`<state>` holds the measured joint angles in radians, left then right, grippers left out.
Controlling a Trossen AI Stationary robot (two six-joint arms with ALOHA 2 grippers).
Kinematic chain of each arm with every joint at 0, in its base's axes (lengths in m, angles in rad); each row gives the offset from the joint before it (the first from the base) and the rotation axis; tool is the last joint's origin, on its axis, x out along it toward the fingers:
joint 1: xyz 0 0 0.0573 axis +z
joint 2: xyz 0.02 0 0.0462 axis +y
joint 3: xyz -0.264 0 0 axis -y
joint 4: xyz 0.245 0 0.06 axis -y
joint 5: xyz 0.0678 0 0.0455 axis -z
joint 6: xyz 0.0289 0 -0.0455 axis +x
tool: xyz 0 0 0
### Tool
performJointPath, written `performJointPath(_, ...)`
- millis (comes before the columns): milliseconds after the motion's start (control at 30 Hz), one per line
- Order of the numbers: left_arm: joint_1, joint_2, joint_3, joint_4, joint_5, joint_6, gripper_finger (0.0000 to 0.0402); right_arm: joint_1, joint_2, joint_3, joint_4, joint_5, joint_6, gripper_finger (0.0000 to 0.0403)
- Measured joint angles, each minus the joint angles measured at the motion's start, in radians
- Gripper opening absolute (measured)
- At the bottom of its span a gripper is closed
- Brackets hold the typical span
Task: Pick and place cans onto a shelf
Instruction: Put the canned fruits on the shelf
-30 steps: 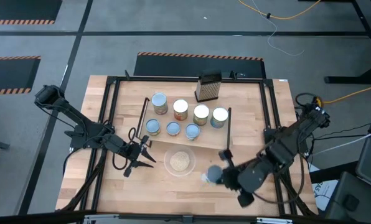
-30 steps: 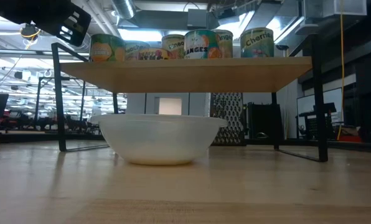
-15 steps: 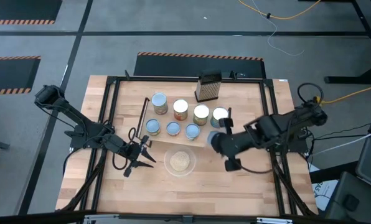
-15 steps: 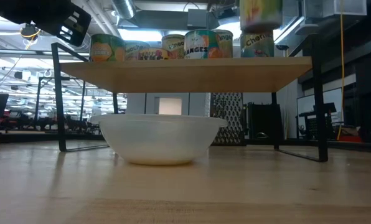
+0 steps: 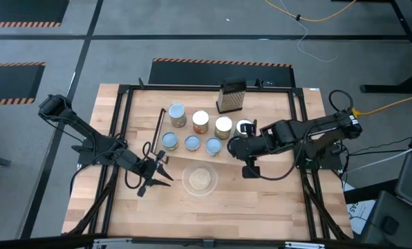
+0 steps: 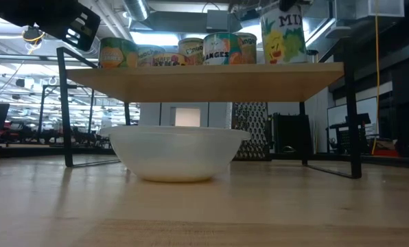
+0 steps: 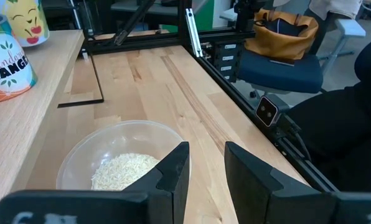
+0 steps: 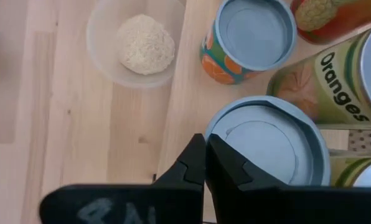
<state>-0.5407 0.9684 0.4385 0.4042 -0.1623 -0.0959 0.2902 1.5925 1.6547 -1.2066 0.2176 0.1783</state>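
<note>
Table (image 5: pixel 289 207): light wood with black rails, carrying everything below. Shelf (image 5: pixel 182 159): light-wood board on a thin black frame, standing directly beneath the right claw (image 8: pixel 204 140) and just beyond the left claw (image 7: pixel 207 148). Right arm: reaches in over the shelf's near right corner; its claw has its fingers pressed together at the rim of one can (image 8: pixel 279 149), apparently pinching that rim, though the contact itself is hard to make out. Left arm: waits near the table's left side, its claw open, fingers apart, hovering just short of the dish (image 7: pixel 79 162). Box grater (image 5: pixel 231 97): dark, upright, on the table beyond the shelf, well beyond the right claw. Dish: round, clear, with a heap of beige grains, on the table just ahead of the left claw and near the right claw, in front of the shelf. Gripped can: tall, blue-grey top, yellow label, at the shelf's near right corner; in the low view its base looks level with the board. Remaining cans (image 5: pixel 200 122): seven, upright on the shelf in two rows, just beside the right claw and beyond the left claw.
</note>
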Motion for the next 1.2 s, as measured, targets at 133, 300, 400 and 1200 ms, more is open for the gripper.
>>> performJointPath(133,0.0,0.0,0.0,0.0,0.0,0.0,0.0094,-0.007,0.0,0.0,0.005,-0.011,0.0,0.0008)
performJointPath(300,0.0,0.0,0.0,0.0,0.0,0.0,0.0094,-0.007,0.0,0.0,0.017,-0.053,0.003,0.0008)
performJointPath(400,0.0,0.0,0.0,0.0,0.0,0.0,0.0094,-0.007,0.0,0.0,0.018,-0.058,0.003,0.0008)
performJointPath(1200,0.0,0.0,0.0,0.0,0.0,0.0,0.0094,-0.007,0.0,0.0,0.02,-0.054,-0.003,0.0047)
